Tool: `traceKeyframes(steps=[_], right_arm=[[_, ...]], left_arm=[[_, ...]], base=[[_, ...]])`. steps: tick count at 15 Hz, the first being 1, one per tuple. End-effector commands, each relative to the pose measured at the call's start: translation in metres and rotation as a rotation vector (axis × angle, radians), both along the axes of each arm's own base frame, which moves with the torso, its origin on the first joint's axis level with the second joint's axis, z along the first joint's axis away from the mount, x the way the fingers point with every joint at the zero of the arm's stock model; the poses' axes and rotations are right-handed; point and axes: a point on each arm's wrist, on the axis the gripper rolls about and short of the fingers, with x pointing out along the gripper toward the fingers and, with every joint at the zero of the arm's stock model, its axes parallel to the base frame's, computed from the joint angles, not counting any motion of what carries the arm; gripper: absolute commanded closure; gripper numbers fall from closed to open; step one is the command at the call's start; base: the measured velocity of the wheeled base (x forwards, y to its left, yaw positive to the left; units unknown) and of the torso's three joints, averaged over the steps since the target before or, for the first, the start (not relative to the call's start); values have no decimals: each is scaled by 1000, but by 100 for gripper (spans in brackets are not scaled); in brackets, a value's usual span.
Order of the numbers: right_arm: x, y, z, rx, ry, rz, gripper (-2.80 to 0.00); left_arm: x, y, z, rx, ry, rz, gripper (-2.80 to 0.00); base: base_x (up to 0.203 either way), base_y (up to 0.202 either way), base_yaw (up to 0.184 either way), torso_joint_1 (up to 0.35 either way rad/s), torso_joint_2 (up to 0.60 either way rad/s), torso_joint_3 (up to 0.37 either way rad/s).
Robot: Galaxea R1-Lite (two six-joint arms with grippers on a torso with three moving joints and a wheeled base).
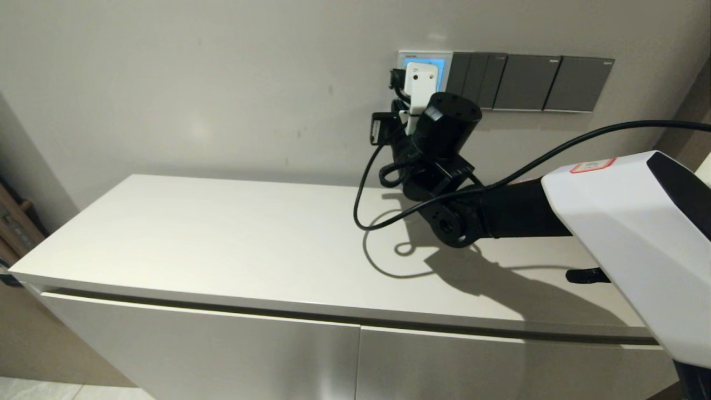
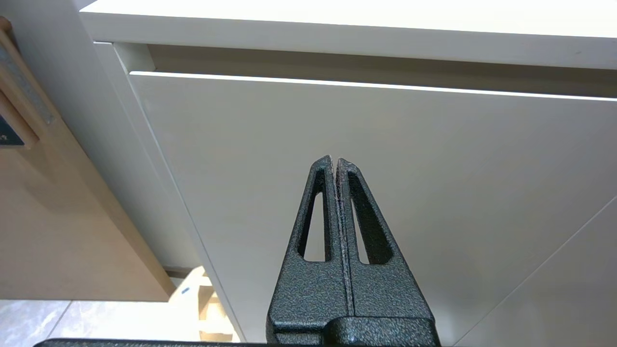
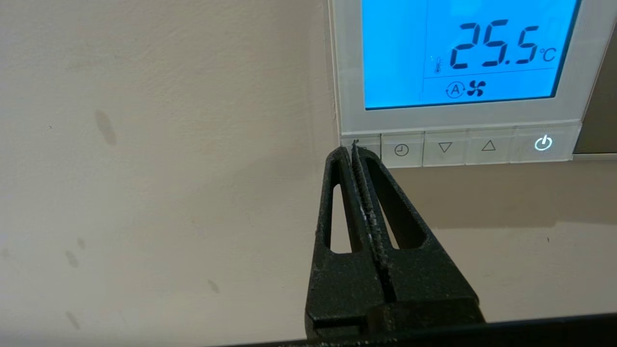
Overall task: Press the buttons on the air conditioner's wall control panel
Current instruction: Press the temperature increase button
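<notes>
The air conditioner's wall control panel is a white square with a lit blue screen reading 25.5 °C; it also shows on the wall in the head view, mostly covered by my right wrist. Its row of pale buttons runs along the bottom edge. My right gripper is shut and empty, its tips over the leftmost button at the panel's lower left corner; whether they touch it I cannot tell. In the head view its fingers are hidden behind the wrist. My left gripper is shut and empty, parked low before the cabinet front.
Dark grey switch plates sit on the wall right of the panel. A white cabinet top lies below, with drawer fronts underneath. A black cable loops from my right wrist over the cabinet.
</notes>
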Motion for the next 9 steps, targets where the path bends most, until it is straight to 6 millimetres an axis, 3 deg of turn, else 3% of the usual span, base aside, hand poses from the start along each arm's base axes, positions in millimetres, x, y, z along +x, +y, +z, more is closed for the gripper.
traceKeyframes(steps=[1,9], right_arm=[[-4,0,2,5,-6,0,0],[-21,-1,13,10,-11,19,0]], left_arm=[[0,0,0,0,1,0,0],[0,0,0,0,1,0,0]], base=[[0,0,0,0,0,0],[0,0,0,0,0,0]])
